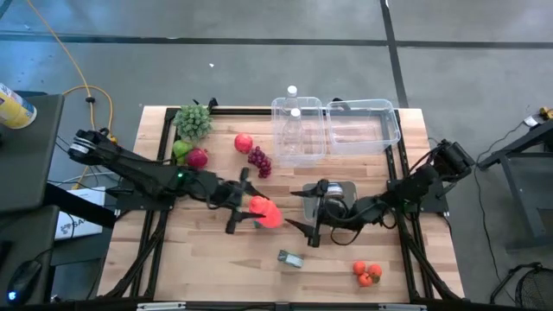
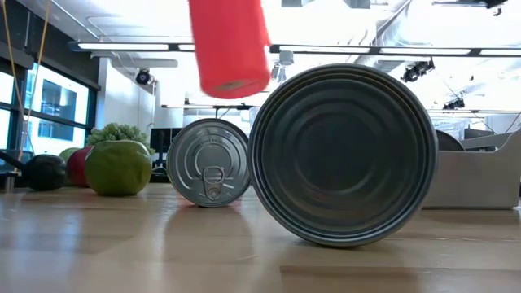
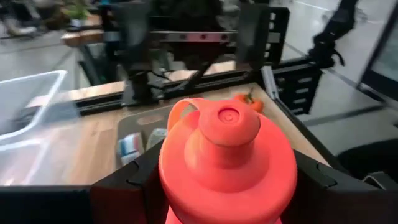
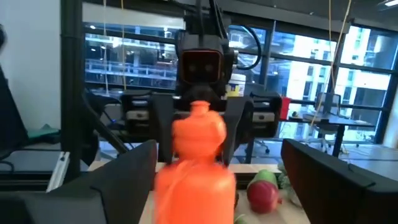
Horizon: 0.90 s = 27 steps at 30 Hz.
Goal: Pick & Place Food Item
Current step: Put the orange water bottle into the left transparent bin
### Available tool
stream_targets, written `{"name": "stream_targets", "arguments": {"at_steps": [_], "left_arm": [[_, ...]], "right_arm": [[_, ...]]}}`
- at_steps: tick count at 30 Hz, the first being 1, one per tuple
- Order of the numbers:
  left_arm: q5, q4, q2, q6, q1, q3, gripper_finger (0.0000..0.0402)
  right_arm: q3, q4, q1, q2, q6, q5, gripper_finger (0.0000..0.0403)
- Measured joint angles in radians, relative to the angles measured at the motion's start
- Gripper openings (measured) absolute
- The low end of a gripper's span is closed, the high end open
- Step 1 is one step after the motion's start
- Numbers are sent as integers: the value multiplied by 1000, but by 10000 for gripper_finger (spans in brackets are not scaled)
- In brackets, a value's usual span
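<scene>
Red plastic bottle [image 1: 264, 212]: hanging in the air above the middle of the wooden bench [image 1: 207, 259], cap pointing up and toward the left arm.
Left gripper [image 1: 251, 210]: its jaws are clamping the red bottle's body on both sides.
Right gripper [image 1: 302, 210]: facing the bottle from the other side, its jaws standing open, short of the bottle's base end, not gripping it.
Silver tin cans [image 2: 342, 155]: two are lying on their sides on the bench, ends toward the low camera.
Fruit: a green apple [image 1: 181, 149] and a dark red apple [image 1: 198, 158] are sitting near the left rear corner.
Clear plastic bins [image 1: 363, 125]: standing at the far edge.
</scene>
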Motion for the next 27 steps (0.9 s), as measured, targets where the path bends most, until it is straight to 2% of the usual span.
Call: {"name": "stream_targets", "arguments": {"at_steps": [5, 9, 12, 18, 24, 27], "left_arm": [[116, -70, 123, 24, 43, 144, 207], [136, -172, 174, 24, 67, 235, 207], [135, -234, 191, 35, 71, 255, 207], [136, -225, 206, 47, 69, 263, 207], [132, -228, 219, 76, 69, 264, 207], [131, -230, 218, 76, 69, 264, 207]], "right_arm": [[58, -84, 6, 0, -79, 32, 303], [139, -194, 46, 1, -91, 104, 292], [207, -332, 67, 1, -101, 108, 286], [295, -534, 51, 1, 57, 151, 275], [305, -617, -10, 1, 167, 101, 254], [305, -669, -45, 1, 221, 34, 240]]}}
